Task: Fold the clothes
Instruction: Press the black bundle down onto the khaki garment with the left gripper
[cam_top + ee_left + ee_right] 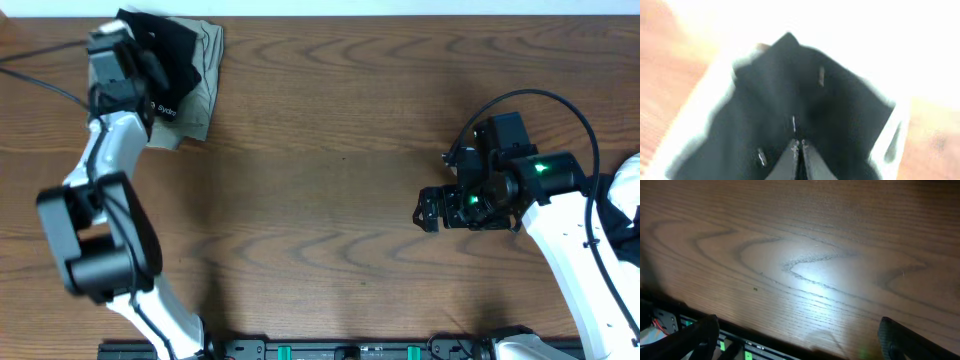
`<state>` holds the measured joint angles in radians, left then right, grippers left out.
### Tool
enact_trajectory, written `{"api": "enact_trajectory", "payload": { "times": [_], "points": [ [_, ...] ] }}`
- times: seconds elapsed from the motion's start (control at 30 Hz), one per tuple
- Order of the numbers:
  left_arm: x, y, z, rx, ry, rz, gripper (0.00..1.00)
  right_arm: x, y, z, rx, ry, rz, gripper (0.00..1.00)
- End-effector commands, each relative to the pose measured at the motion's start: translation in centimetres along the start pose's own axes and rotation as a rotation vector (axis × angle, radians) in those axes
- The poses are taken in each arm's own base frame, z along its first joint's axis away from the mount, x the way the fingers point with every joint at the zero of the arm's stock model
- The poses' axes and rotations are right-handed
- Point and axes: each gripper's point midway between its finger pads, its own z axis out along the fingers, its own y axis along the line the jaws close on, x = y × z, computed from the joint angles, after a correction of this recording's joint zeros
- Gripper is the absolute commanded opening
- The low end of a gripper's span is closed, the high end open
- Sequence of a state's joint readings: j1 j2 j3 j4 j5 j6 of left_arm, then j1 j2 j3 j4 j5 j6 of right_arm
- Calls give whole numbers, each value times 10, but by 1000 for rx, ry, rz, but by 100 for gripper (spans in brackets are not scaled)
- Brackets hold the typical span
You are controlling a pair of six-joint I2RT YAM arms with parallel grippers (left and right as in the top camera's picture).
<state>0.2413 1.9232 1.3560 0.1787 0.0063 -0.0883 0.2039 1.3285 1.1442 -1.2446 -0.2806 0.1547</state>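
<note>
**Reaching into the far left corner with shut jaws, while the right arm hangs wide open**

The left arm (105, 160) rises from the near edge, bends at the elbow and stretches to the table's far left corner. The left gripper (799, 145) points down at the black garment (170, 55), its two fingers pressed flat together with no gap. The wrist view is blurred, so whether a fold of cloth is caught between them cannot be told. The garment fills that view, dark with pale edges on both sides.

The black garment lies crumpled on top of an olive-khaki folded garment (203, 85), and small white lettering (165, 111) shows at its near edge.

The right arm (565, 240) sits well apart on the right side, forearm angled inward. The right gripper (424, 212) points almost straight down above bare wood, jaws spread wide and holding nothing; one finger (905, 340) shows at each lower corner of its wrist view. A green light (540, 168) glows on its wrist.

The wooden table (330, 150) is brown with bold grain and a bright patch of glare. A black cable (40, 85) trails off to the left, and a dark rail (340, 350) with green parts runs along the near edge.
</note>
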Motion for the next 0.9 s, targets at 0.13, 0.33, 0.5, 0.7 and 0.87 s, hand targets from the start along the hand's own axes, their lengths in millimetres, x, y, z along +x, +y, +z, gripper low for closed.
{"api": "enact_trajectory", "payload": {
  "times": [0.13, 0.33, 0.5, 0.7, 0.87],
  "points": [
    [-19, 36, -5, -172, -68, -7, 6, -2, 0, -2, -1, -11, -12, 99],
    [19, 48, 27, -192, -16, -6, 8, -4, 0, -2, -2, -17, -13, 99],
    [71, 67, 57, -221, 74, 31, 12, -3, 0, -2, -2, -13, -1, 99],
    [114, 106, 65, -293, 191, 31, 8, -3, 0, -2, -2, -12, -1, 99],
    [95, 121, 56, -316, 158, 11, 6, -3, 0, -2, -2, -13, -2, 99]
  ]
}}
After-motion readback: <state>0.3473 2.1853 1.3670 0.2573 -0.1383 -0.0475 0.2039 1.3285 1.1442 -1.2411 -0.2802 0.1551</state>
